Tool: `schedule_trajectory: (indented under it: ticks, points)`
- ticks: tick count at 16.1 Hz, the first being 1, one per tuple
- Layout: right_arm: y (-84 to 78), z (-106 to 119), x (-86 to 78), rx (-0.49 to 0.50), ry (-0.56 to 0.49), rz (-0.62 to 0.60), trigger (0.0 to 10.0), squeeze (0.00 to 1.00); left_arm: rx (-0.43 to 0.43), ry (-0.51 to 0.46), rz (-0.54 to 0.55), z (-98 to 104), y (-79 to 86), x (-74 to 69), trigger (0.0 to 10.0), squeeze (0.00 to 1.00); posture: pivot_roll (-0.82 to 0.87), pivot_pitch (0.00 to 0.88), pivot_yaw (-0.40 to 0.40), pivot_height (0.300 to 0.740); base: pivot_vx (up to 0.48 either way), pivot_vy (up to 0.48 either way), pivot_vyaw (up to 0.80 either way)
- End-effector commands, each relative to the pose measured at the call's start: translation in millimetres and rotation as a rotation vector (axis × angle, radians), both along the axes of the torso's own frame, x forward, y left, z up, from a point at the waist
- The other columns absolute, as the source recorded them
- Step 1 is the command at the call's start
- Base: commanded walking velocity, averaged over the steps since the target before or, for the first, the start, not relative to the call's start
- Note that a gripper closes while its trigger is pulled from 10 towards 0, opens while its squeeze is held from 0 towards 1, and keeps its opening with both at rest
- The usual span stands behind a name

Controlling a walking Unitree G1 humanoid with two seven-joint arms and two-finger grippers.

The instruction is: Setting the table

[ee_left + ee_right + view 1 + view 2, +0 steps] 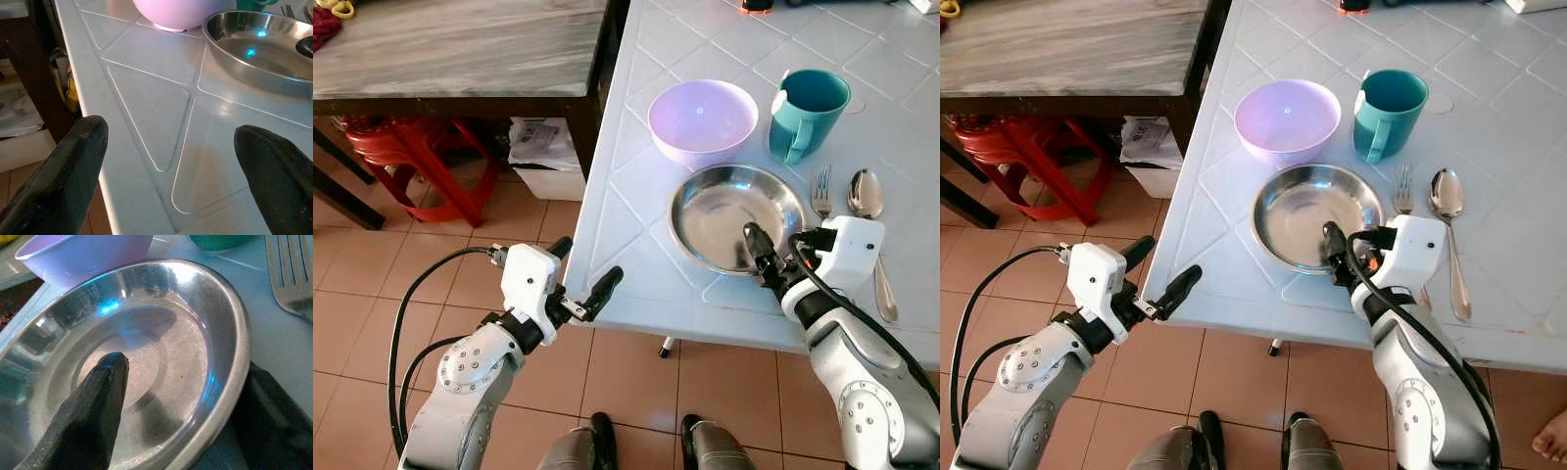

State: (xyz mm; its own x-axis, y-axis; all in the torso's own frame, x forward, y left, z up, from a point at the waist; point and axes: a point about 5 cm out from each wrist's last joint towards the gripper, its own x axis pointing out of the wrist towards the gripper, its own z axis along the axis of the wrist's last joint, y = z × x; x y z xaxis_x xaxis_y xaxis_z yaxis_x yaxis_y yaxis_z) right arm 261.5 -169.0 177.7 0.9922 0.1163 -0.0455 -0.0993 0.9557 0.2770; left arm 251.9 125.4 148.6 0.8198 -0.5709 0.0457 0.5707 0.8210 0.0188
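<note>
A shallow steel plate [705, 211] lies near the front edge of the pale blue table [626, 206]. Behind it stand a lilac bowl [703, 119] and a teal mug [808, 113]. A fork [821, 191] and a spoon [867, 196] lie to the plate's right. My right gripper [778, 250] is open and straddles the plate's near right rim: one finger [105, 396] rests inside the dish, the other sits outside the rim. My left gripper [587, 262] is open and holds nothing, just off the table's left front edge, pointing toward the table.
A grey-topped wooden table [460, 49] stands at the left, with a red stool [401, 147] and a white box with papers [543, 162] beneath and beside it. A person's bare foot [1549, 439] shows on the tiled floor at the lower right.
</note>
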Motion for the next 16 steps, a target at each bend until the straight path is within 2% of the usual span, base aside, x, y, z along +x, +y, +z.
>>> schedule_trajectory:
  ticks: [1, 6, 16]
  points:
    - [8.1, -18.2, -4.8, 0.049, 0.109, 0.040, 0.0, 0.00, 0.008, 0.009, -0.004, -1.2, 0.7, -3.3, 10.0, 0.00, -0.10, 0.296, 0.115, 0.740, 0.000, 0.000, 0.00]
    - [10.0, -27.9, -6.0, 0.054, 0.178, 0.065, 0.0, 0.00, 0.004, 0.012, -0.004, -2.1, -1.3, -2.0, 10.0, 0.00, -0.11, 0.287, 0.113, 0.740, 0.000, 0.000, 0.00]
    - [7.7, -33.9, -8.0, 0.063, 0.222, 0.048, 0.0, 0.00, 0.005, 0.013, -0.011, -3.3, -3.6, -1.2, 10.0, 0.00, -0.12, 0.275, 0.115, 0.740, 0.000, 0.000, 0.00]
